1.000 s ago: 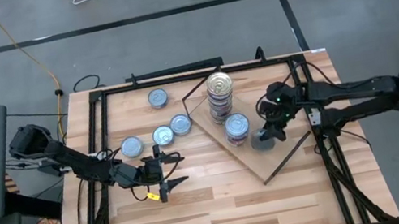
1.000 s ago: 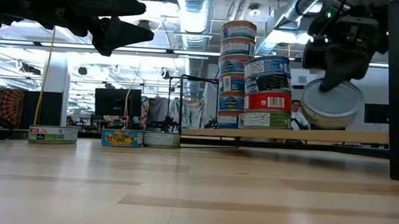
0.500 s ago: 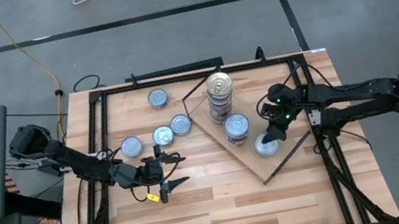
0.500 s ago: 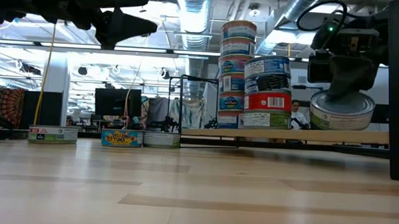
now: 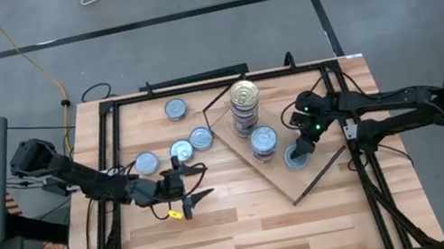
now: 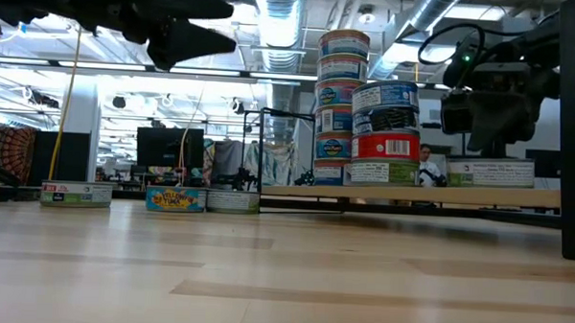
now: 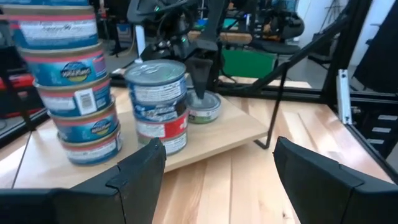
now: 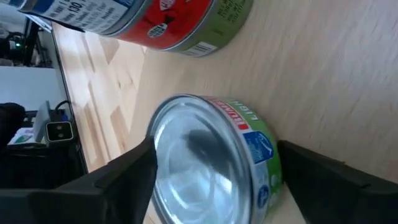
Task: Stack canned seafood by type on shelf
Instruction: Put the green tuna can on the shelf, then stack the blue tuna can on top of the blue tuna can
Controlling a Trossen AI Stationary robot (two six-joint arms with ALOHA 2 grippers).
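Green-labelled tin (image 8: pixel 211 162) sits flat on the shelf (image 5: pixel 293 187) beside the stacks; your right pincer (image 5: pixel 299 153) straddles it, fingers apart—placement done, so lift clear next.

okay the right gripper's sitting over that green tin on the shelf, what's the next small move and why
Probably lift the right gripper straight up and clear. The green tin already rests flat on the shelf, and the fingers stand open on either side of it.

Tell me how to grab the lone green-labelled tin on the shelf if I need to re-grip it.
Come straight down and pinch the green-labelled tin across its side wall. It lies flat on the shelf, lid up; the right gripper already hangs above it.
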